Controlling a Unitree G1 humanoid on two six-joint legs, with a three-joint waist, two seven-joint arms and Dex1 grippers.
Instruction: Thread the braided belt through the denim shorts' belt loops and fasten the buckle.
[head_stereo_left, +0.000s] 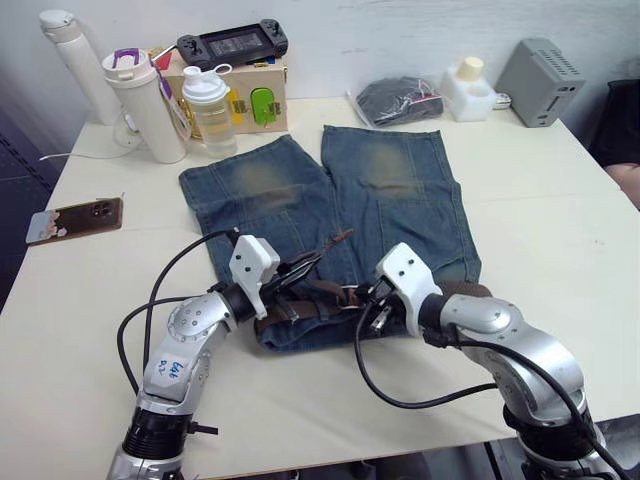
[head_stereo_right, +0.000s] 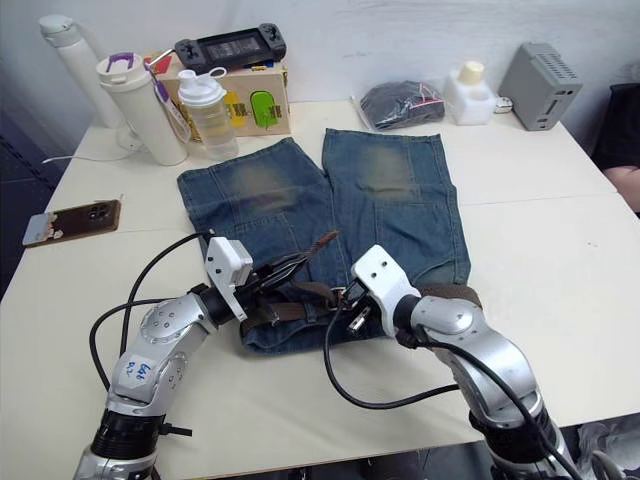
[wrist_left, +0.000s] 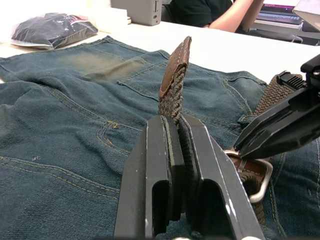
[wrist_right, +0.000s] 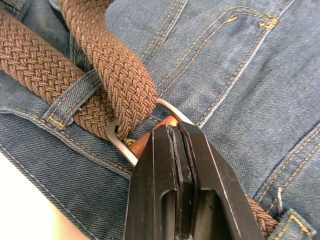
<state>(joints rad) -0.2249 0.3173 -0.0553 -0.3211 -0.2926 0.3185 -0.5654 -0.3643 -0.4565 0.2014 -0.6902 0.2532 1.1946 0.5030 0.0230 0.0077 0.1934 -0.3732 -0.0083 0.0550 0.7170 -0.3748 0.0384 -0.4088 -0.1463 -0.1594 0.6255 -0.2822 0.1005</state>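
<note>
Here, left gripper (wrist_left: 175, 131) jaws clamped on braided belt (wrist_left: 172, 92), right gripper (wrist_right: 176, 131) jaws on the buckle (wrist_right: 120, 145).

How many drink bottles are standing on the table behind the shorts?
3, all at the far left corner: a tall white flask at the edge, a white tumbler with a purple lid beside it, then a clear shaker bottle with a white cap.
</note>
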